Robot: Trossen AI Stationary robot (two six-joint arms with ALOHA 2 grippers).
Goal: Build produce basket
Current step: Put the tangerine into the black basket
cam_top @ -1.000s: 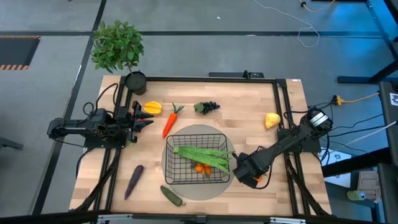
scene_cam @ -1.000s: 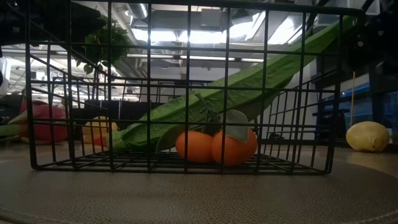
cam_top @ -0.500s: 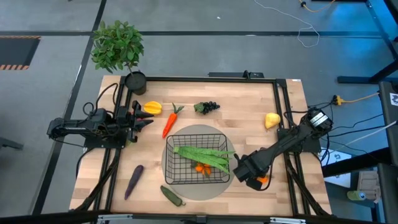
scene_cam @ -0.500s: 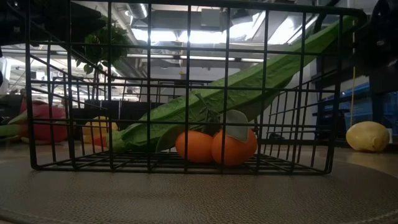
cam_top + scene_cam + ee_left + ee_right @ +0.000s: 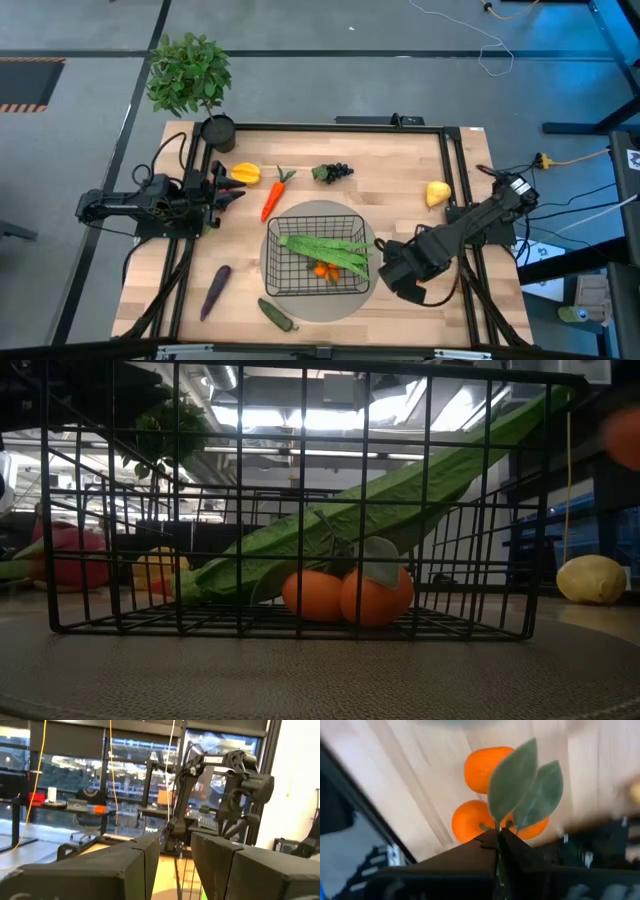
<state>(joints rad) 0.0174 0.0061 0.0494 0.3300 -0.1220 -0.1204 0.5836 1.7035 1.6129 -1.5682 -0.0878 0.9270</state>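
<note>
The right gripper (image 5: 403,277) is pinched on the stem of a tangerine cluster (image 5: 492,800), leaves up and the oranges dangling clear of the table (image 5: 400,215), just right of the basket (image 5: 318,255). The basket sits on a round mat (image 5: 300,305), holding green beans (image 5: 325,248) and tangerines (image 5: 347,594). A yellow fruit (image 5: 437,193) lies near the right edge, grapes (image 5: 335,172) and a carrot (image 5: 274,193) behind. The left gripper (image 5: 226,190) waits at the left edge, fingers slightly parted

Grey floor (image 5: 330,40) surrounds the wooden worktop (image 5: 395,160); ceiling lights (image 5: 330,405) glow overhead, and large windows (image 5: 75,775) line the room.
</note>
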